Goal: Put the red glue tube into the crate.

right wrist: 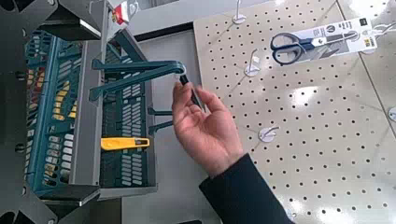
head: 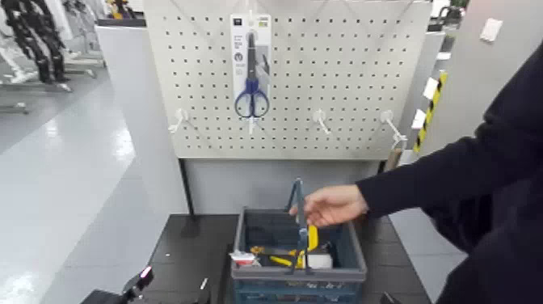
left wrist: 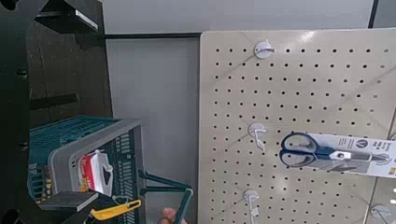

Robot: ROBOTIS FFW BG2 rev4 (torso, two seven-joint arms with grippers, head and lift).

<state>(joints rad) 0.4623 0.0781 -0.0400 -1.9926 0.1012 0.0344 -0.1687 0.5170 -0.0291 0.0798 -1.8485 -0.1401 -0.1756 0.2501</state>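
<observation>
Both grippers' jaws are wide open: the left gripper (head: 139,280) shows with its two fingers spread apart, and so does the right gripper. A person's hand (head: 327,205), reaching in from the right in a dark sleeve (head: 452,178), holds the top of the crate's thin blue handle (head: 296,212). The crate (head: 297,275) sits on the table below the pegboard (head: 323,73). Inside it lie yellow-handled tools (head: 279,259), and the red glue tube (left wrist: 93,173) rests at its left end, the pale cap over the rim. Blue-handled scissors (head: 251,65) on a white card hang on the pegboard.
</observation>
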